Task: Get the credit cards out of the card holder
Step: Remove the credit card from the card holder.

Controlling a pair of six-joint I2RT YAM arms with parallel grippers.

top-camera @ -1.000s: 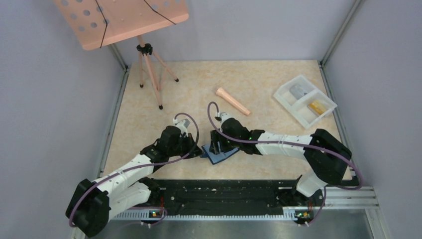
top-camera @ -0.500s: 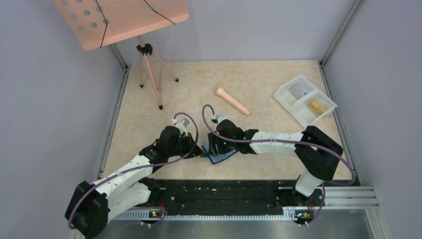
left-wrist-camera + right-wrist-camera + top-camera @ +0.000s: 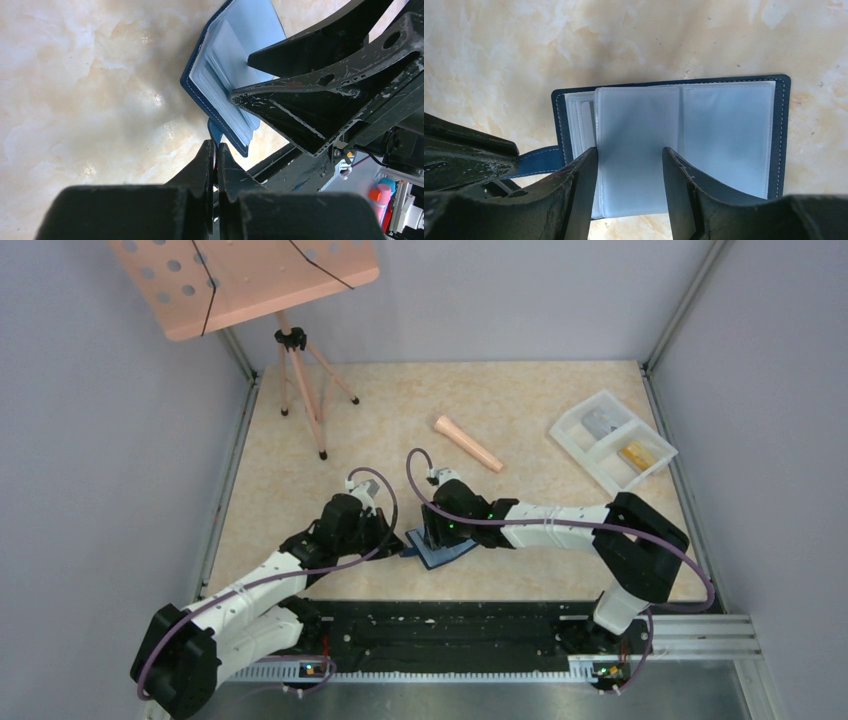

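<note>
Right gripper point(image 3: 629, 152): jaws part open and narrower than a second ago, closing in. The fingers point(image 3: 584, 175) straddle the near edge of a clear sleeve point(image 3: 636, 135) in the card holder point(image 3: 729, 130). I see a gap on each side, so nothing is clamped yet. In the overhead view my right arm has tucked its elbow in and the wrist has settled slightly lower over the holder.

Left gripper point(image 3: 214, 146): jaws pressed fully together on the holder's short blue tab point(image 3: 215, 132), same as before. It holds the holder by the tab, a little above the bench point(image 3: 540, 570). The holder has not shifted; it is spread near the middle of the bench's near edge, between my two wrists.

Inside the holder: a stack of pale sleeves, fanned at the spine. I cannot tell whether the sleeve between my fingers has a card in it; it reads uniformly pale grey.

Far right corner: a white tray point(image 3: 570, 430), with what look like a tan-gold card point(image 3: 637, 453) in one compartment and a grey card point(image 3: 598, 421) in the other, well apart from the holder.

Judgement: the narrowing means I am committing to a pinch on this sleeve or its contents. Some cards seem to be out already; the task is partly done at best. Risk: I catch the sleeve plastic rather than a card edge and drag the holder against the left hold.
</note>
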